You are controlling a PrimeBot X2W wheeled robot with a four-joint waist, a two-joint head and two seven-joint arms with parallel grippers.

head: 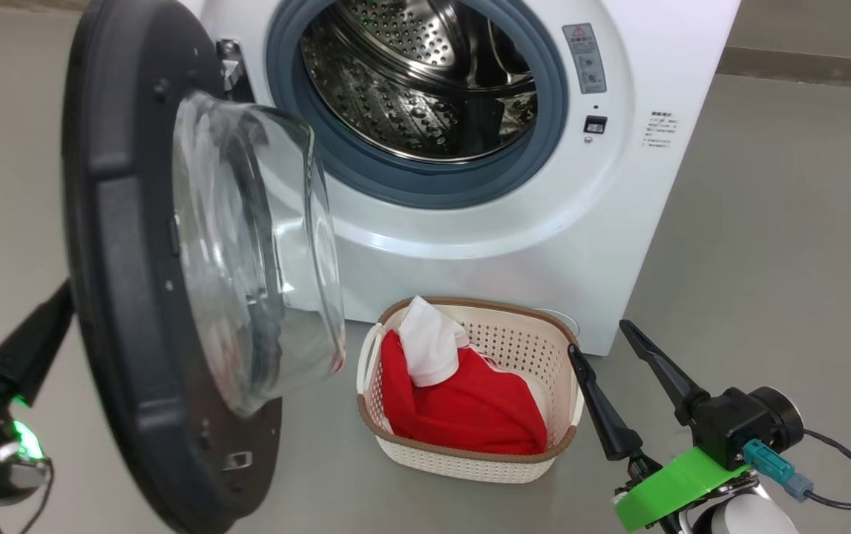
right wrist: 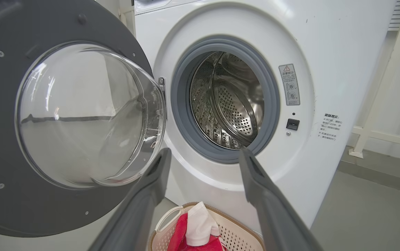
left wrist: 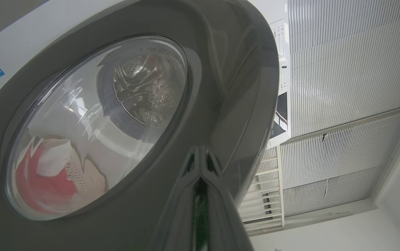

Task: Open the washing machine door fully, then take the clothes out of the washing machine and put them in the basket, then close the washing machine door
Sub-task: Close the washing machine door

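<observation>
Grey floor [head: 766, 259], no surface in use. White washing machine [head: 618, 222] stands on it, steel drum [head: 425, 81] in view. Washing machine door [head: 136, 297] hangs open, swung out to the machine's left. Basket [head: 470, 463] sits on the floor just before the machine, below the opening, with the red and white clothes [head: 470, 415] inside. Right end effector [head: 598, 337] is spread, holding nothing, just right of the basket. Left end effector [left wrist: 200, 153] is pressed together at the door's outer rim; can't tell if it touches. White slatted wall [left wrist: 342, 69] behind.
</observation>
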